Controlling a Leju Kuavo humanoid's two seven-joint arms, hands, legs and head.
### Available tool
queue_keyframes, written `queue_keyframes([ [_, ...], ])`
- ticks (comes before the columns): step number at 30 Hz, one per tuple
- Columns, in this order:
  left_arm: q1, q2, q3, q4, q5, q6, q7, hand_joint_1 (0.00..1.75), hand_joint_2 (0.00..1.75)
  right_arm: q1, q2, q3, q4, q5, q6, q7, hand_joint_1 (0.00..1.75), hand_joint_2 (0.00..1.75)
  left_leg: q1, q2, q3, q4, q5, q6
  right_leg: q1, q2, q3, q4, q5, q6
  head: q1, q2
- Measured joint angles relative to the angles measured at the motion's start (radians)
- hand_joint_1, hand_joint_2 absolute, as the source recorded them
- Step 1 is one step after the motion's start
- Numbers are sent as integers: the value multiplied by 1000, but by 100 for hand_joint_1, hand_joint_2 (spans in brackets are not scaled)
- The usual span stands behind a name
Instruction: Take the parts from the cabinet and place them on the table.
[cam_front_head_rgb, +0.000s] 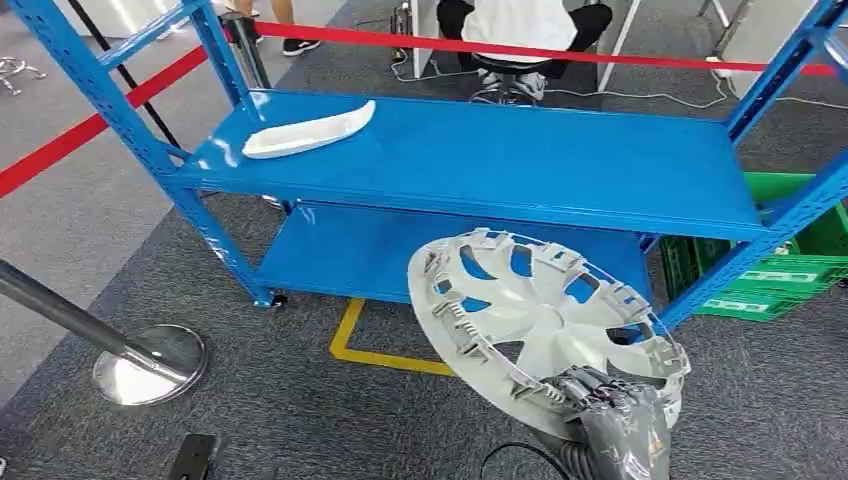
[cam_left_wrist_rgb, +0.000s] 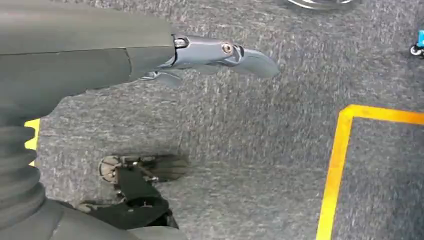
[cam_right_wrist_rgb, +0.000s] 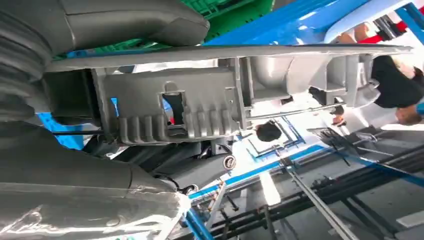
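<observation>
A silver wheel cover (cam_front_head_rgb: 540, 320) is tilted in the air in front of the blue rack (cam_front_head_rgb: 560, 165). My right hand (cam_front_head_rgb: 605, 400) grips it by the lower rim. The right wrist view shows the cover's ribbed inner edge (cam_right_wrist_rgb: 200, 107) clamped between the thumb (cam_right_wrist_rgb: 130, 22) and the fingers (cam_right_wrist_rgb: 200, 170). A long white curved part (cam_front_head_rgb: 305, 132) lies on the rack's top shelf at the left. My left hand (cam_left_wrist_rgb: 215, 55) hangs over the grey carpet, fingers stretched out, holding nothing.
The rack's lower shelf (cam_front_head_rgb: 400, 250) sits behind the cover. Green crates (cam_front_head_rgb: 790, 260) stand at the right. A chrome barrier post base (cam_front_head_rgb: 150, 362) is at the left, a red barrier tape (cam_front_head_rgb: 520, 48) behind the rack. Someone sits on a stool (cam_front_head_rgb: 520, 30) beyond. Yellow floor tape (cam_front_head_rgb: 385, 355) marks the carpet.
</observation>
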Motion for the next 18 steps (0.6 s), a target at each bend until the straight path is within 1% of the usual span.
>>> queue_keyframes([
  [1, 1, 0, 0, 0, 1, 0, 0, 0, 175, -2, 2, 0, 0, 0, 0, 0, 175, 175, 0, 0, -14, 31, -55, -8, -1, 3, -5, 0, 12, -8, -5, 0],
  [2, 0, 0, 0, 0, 1, -1, -1, 0, 175, -4, 3, -2, 0, -1, 0, -1, 175, 175, 3, 0, -33, 92, -119, -14, -1, 3, -21, 0, 24, -12, -8, 0],
  [3, -2, 0, 0, 0, 1, -2, -1, 0, 175, -3, 5, -3, 0, -1, 1, -1, 175, 175, 6, 0, -55, 173, -179, -18, -1, 4, -38, 1, 38, -13, -8, 0],
  [4, -3, 0, 0, 0, 1, -3, -1, 0, 175, -3, 5, -4, 1, -1, 1, -1, 175, 175, 8, 0, -75, 253, -217, -21, -1, 4, -55, 3, 50, -12, -8, 0],
  [5, -4, 0, 0, 0, 1, -3, -1, 0, 175, -3, 5, -5, 2, -1, 1, -1, 175, 175, 9, 0, -80, 304, -220, -24, -1, 4, -73, 5, 61, -10, -8, 0],
  [6, -4, 0, 0, 0, 1, -3, -1, 0, 175, -3, 5, -5, 3, -1, 1, -1, 175, 175, 11, 0, -65, 308, -194, -25, -1, 4, -89, 7, 72, -9, -8, 0],
  [7, -4, 0, 0, 0, 1, -3, -1, 0, 175, -3, 5, -5, 3, -1, 1, -1, 175, 175, 12, 0, -35, 282, -158, -25, -1, 5, -104, 8, 83, -7, -8, 0],
  [8, -5, 0, 0, 0, 1, -3, -1, 0, 175, -3, 5, -5, 4, -1, 1, -1, 175, 175, 13, 0, 9, 226, -122, -24, -1, 6, -118, 10, 94, -5, -8, 0],
  [9, -7, 1, 1, 0, 1, -3, -1, 0, 175, -4, 6, -5, 4, -1, 1, -1, 175, 175, 14, -1, 67, 146, -105, -22, -2, 8, -129, 11, 104, -1, -8, 0],
  [10, -10, 0, 1, 0, 1, -3, -1, 0, 175, -4, 8, -6, 4, -1, 1, -1, 175, 175, 16, -8, 138, 58, -121, -20, 0, 10, -137, 12, 113, 6, -9, 0],
  [11, -13, 0, 1, 0, 1, -4, -2, 0, 175, -6, 9, -7, 4, -1, 1, -1, 175, 175, 14, -15, 188, -31, -140, -11, 4, 9, -146, 15, 123, 11, -6, 0],
  [12, -15, 0, 1, 0, 1, -5, -2, 0, 175, -7, 10, -7, 4, -1, 1, -2, 175, 175, 12, -16, 179, -38, -141, -3, 3, 9, -153, 12, 141, 16, -6, 0],
  [13, -14, 0, 1, 0, 1, -5, -2, 0, 175, -8, 10, -7, 4, -1, 1, -2, 175, 175, 8, -16, 170, -35, -135, 0, 0, 9, -156, 5, 153, 21, -7, 0],
  [14, -11, 0, 1, 0, 1, -6, -2, 0, 175, -7, 10, -7, 4, 0, 1, -2, 175, 175, 6, -15, 163, -34, -127, 10, -2, 11, -160, 0, 164, 28, -7, 0],
  [15, -7, -2, 2, 0, 1, -8, -2, 0, 175, -5, 10, -7, 4, 0, 1, -2, 175, 175, 12, -7, 154, -38, -114, 20, -4, 14, -171, 2, 162, 34, -8, 0],
  [16, -6, 0, 3, 0, 1, -8, -3, 0, 175, -4, 10, -7, 5, 0, 1, -3, 175, 175, 11, -5, 143, -38, -104, 27, -4, 10, -184, 24, 117, 40, -4, 0],
  [17, -6, 0, 3, 0, 2, -8, -3, 0, 175, -3, 10, -7, 6, -1, 1, -3, 175, 175, 10, -3, 133, -37, -94, 35, -5, 10, -196, 89, 49, 44, 0, 0],
  [18, -7, 0, 4, 0, 0, -8, -3, 0, 175, -3, 10, -7, 7, -3, 1, -3, 175, 175, 9, -2, 124, -37, -85, 40, -5, 10, -215, 174, -9, 47, 2, 0],
])
